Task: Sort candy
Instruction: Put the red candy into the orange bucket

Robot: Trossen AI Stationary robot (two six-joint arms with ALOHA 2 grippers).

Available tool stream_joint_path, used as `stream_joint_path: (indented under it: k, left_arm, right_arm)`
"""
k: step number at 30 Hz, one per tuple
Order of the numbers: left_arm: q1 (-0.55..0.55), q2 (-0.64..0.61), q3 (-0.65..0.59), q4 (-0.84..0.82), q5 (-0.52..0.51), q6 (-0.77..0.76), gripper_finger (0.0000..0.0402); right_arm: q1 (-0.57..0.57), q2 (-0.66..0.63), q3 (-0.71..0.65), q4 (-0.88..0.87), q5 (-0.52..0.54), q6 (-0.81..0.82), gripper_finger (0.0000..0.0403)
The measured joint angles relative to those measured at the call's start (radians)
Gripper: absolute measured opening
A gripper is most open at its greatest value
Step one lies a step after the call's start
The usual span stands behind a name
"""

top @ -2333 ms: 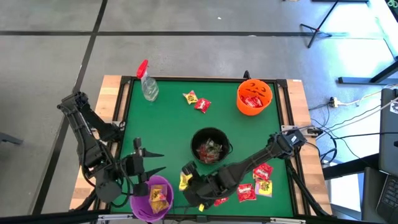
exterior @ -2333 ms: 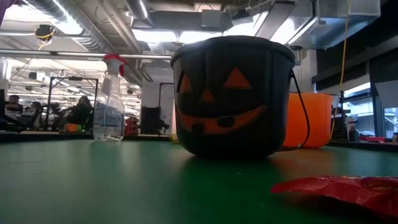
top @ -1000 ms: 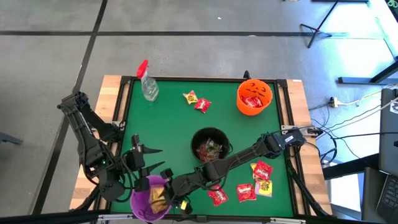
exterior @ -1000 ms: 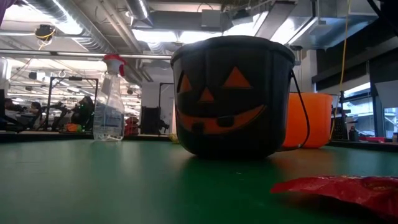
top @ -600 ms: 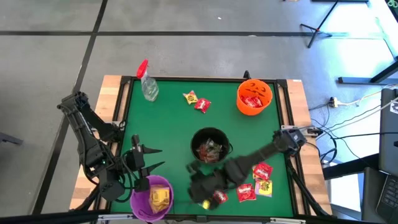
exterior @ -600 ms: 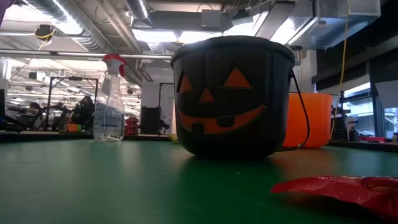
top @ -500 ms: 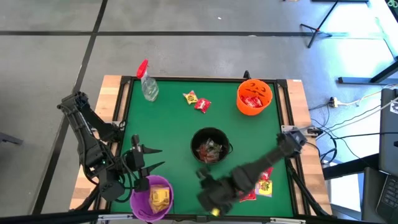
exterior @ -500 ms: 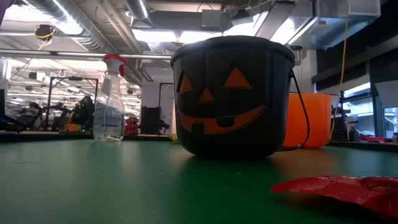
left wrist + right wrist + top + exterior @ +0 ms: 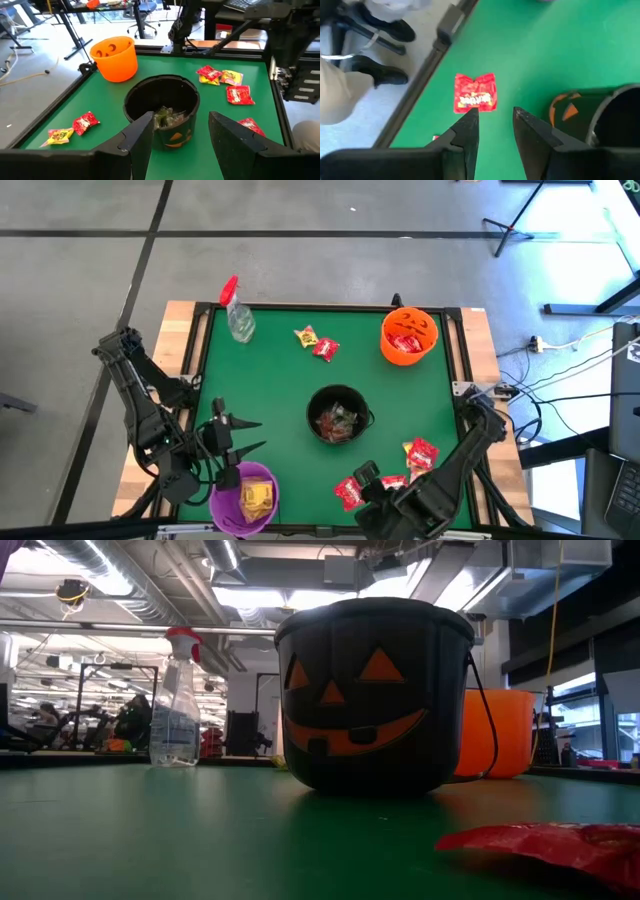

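Note:
Red and yellow candy packets lie flat on the green table. One red packet [image 9: 350,493] [image 9: 475,92] is near the front edge, just ahead of my right gripper [image 9: 366,477] [image 9: 495,130], which is open and hovers without touching it. More packets [image 9: 420,452] [image 9: 239,94] lie at the near right, and a yellow [image 9: 306,336] and a red one [image 9: 326,349] lie at the far middle. A red packet [image 9: 550,840] also shows in the low view. My left gripper [image 9: 250,435] [image 9: 177,132] is open at the near left, beside the purple bowl [image 9: 245,495].
A black pumpkin bucket [image 9: 338,415] [image 9: 375,695] with candy stands mid-table. An orange bucket [image 9: 408,335] sits at the far right, a clear spray bottle [image 9: 235,310] at the far left. The purple bowl holds yellow packets. A person's legs and shoes [image 9: 365,65] stand beyond the near edge.
My right gripper has swung from over the purple bowl toward the table's right along the near edge, and its arm has drawn back to the near right corner. It now hovers by the red packet. The left arm and the candy on the table have stayed put.

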Motion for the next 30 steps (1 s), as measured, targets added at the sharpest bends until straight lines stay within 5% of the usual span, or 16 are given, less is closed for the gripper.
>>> stream_joint_path:
  k: [8, 19, 25, 30]
  left_arm:
    - [0.000, 0.021, 0.000, -0.001, 0.015, 0.008, 0.0179]
    - [0.002, 0.065, 0.000, -0.006, 0.012, 0.037, 0.0179]
    - [0.024, 0.065, 0.000, -0.006, 0.007, 0.063, 0.0179]
    - [0.053, 0.065, 0.000, -0.006, 0.014, 0.063, 0.0179]
  right_arm:
    - [0.017, -0.103, -0.218, 0.081, 0.070, 0.103, 0.0117]
    - [-0.004, -0.554, -1.134, 0.704, 0.025, 0.304, 0.0117]
    - [-0.004, -0.647, -1.416, 0.691, -0.078, 0.564, 0.0117]
    - [-0.004, -0.654, -1.459, 0.572, -0.167, 0.721, 0.0117]
